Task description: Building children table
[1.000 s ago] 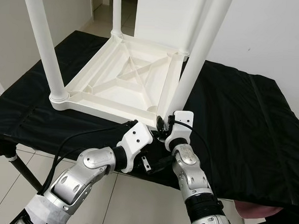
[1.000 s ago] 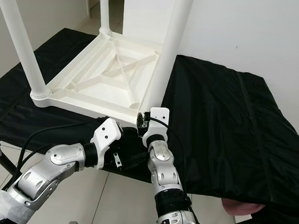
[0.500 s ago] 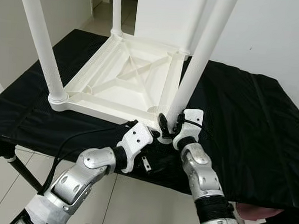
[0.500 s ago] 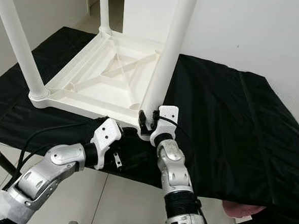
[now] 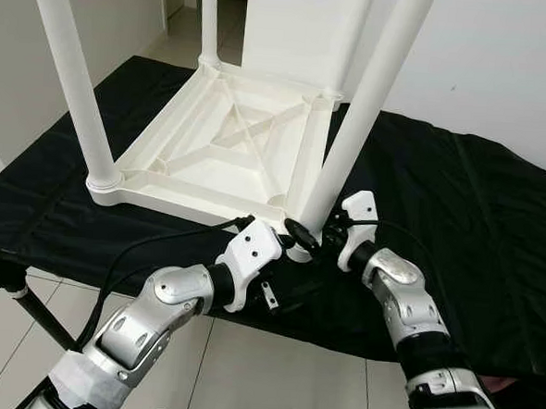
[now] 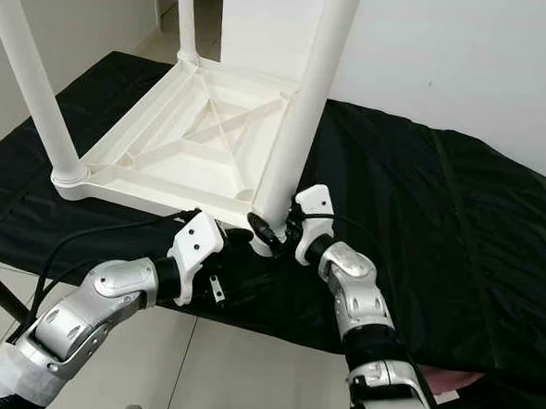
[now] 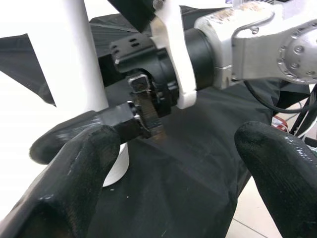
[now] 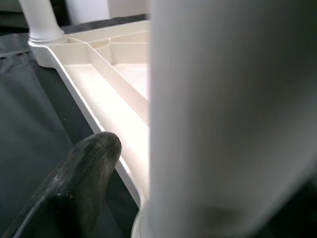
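Observation:
The white children's table (image 5: 222, 155) lies upside down on the black cloth (image 5: 458, 207), its legs pointing up. My right gripper (image 5: 310, 236) is at the foot of the near right leg (image 5: 357, 117), one black finger across the leg's front, not shut on it. In the right wrist view that leg (image 8: 233, 114) looms close beside one finger (image 8: 84, 168). Just below the same corner, my left gripper (image 7: 173, 188) is open with nothing between its fingers (image 7: 74, 173); it looks at the right wrist (image 7: 198, 49).
The cloth-covered bench ends at its front edge right under my arms, with tiled floor (image 5: 271, 381) below. Another leg (image 5: 72, 72) rises at the near left corner. A white wall (image 5: 504, 61) stands behind. A black cable (image 5: 150, 248) runs along my left arm.
My right forearm has swung out to the right and its wrist has turned round the foot of the near right leg. The left arm has hardly moved.

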Tool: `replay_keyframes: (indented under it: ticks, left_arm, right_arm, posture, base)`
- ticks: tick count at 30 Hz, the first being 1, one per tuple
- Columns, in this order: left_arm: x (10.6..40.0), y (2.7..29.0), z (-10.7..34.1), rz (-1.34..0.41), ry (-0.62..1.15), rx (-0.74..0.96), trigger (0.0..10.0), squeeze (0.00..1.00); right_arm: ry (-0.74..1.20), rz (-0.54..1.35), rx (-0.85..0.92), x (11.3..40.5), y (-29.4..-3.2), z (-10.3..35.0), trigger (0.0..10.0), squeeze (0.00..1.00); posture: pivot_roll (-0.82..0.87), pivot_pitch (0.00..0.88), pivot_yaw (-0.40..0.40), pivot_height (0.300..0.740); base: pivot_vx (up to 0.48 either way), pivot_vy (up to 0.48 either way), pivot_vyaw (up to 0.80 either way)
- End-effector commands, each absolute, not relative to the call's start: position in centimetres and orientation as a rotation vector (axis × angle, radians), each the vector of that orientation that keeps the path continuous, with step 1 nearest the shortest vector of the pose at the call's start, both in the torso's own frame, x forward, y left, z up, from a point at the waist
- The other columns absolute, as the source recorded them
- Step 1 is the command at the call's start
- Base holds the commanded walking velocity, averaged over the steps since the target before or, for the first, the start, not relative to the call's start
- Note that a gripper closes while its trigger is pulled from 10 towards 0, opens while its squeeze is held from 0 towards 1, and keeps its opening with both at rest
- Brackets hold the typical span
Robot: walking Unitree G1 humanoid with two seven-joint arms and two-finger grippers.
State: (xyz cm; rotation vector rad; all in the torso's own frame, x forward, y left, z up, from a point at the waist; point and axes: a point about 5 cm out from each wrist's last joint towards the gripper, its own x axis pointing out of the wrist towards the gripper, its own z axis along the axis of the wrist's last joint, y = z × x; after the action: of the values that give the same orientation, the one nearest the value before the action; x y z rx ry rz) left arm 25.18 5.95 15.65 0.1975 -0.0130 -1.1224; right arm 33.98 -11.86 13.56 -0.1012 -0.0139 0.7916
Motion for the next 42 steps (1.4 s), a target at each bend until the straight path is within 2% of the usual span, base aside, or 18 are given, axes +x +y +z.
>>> replay_keyframes:
  ticks: [1,4,5,6,7,8,22,23,24,25,26,33,37,39,42]
  left_arm:
    - [25.0,5.9,15.6,-1.196,-0.001,0.201,10.0,0.00]
    - [25.0,5.9,15.6,-1.194,-0.001,0.201,10.0,0.00]
    - [24.9,5.9,15.6,-1.193,0.000,0.199,10.0,0.00]
    - [24.9,5.9,15.6,-1.193,0.000,0.199,10.0,0.00]
    - [24.9,5.9,15.6,-1.193,0.001,0.198,10.0,0.00]
    - [24.9,5.9,15.6,-1.194,0.002,0.198,10.0,0.00]
    - [24.7,5.8,15.5,-1.198,0.004,0.194,10.0,0.00]
    - [24.7,5.7,15.5,-1.200,0.004,0.192,10.0,0.00]
    - [24.6,5.7,15.5,-1.201,0.004,0.191,10.0,0.00]
    - [24.6,5.7,15.5,-1.201,0.004,0.191,10.0,0.00]
    - [24.7,5.7,15.5,-1.202,0.004,0.189,10.0,0.00]
    - [24.7,5.7,15.4,-1.201,0.004,0.188,10.0,0.00]
    - [24.6,5.6,15.4,-1.200,0.005,0.186,10.0,0.00]
    - [24.6,5.6,15.3,-1.200,0.005,0.186,10.0,0.00]
    - [24.7,5.7,15.3,-1.201,0.003,0.190,10.0,0.00]
  right_arm:
    - [0.003,0.826,-0.120,34.2,-11.6,13.3,10.0,0.00]
    - [0.008,0.842,-0.129,34.4,-11.2,13.3,10.0,0.00]
    - [0.022,0.850,-0.132,34.7,-10.6,13.0,8.5,0.00]
    - [0.022,0.850,-0.132,34.7,-10.6,13.0,8.5,0.00]
    - [0.037,0.854,-0.135,34.8,-10.3,12.7,2.9,0.00]
    - [0.049,0.856,-0.134,34.9,-10.1,12.4,0.0,0.00]
    - [0.078,0.865,-0.081,34.5,-11.4,11.2,0.0,0.00]
    - [0.073,0.844,-0.078,34.5,-11.5,11.1,4.0,0.00]
    - [0.075,0.818,-0.073,34.5,-11.6,11.1,9.8,0.00]
    - [0.075,0.818,-0.073,34.5,-11.6,11.1,9.8,0.00]
    - [0.077,0.733,-0.070,34.6,-11.6,11.2,10.0,0.00]
    - [0.077,0.666,-0.062,34.6,-11.6,11.3,10.0,0.00]
    - [0.048,0.581,-0.006,34.0,-10.6,11.7,10.0,0.00]
    - [0.041,0.529,0.024,33.7,-10.1,11.9,10.0,0.00]
    - [0.053,0.346,0.061,32.9,-9.4,11.6,10.0,0.00]
  posture:
    - [-0.04,0.000,-0.057,0.740]
    - [-0.04,0.000,-0.057,0.740]
    - [-0.03,0.000,-0.056,0.740]
    - [-0.03,0.000,-0.056,0.740]
    - [-0.03,0.000,-0.056,0.740]
    - [-0.03,0.000,-0.056,0.740]
    - [-0.04,0.000,-0.060,0.740]
    - [-0.04,0.000,-0.060,0.740]
    - [-0.04,0.000,-0.063,0.740]
    - [-0.04,0.000,-0.063,0.740]
    - [-0.04,0.000,-0.064,0.740]
    - [-0.04,0.000,-0.064,0.740]
    - [-0.04,0.000,-0.067,0.740]
    - [-0.04,0.000,-0.068,0.740]
    - [-0.04,0.000,-0.074,0.740]
  base:
    - [0.000,0.000,0.00]
    - [0.000,0.000,0.00]
    - [0.000,0.000,0.00]
    - [0.000,0.000,0.00]
    - [0.000,0.000,0.00]
    - [0.000,0.000,0.00]
    - [0.000,0.000,0.00]
    - [0.000,0.000,0.00]
    - [0.000,0.000,0.00]
    - [0.000,0.000,0.00]
    - [0.000,0.000,0.00]
    - [0.000,0.000,0.00]
    - [0.000,0.000,0.00]
    - [0.000,0.000,0.00]
    - [0.000,0.000,0.00]
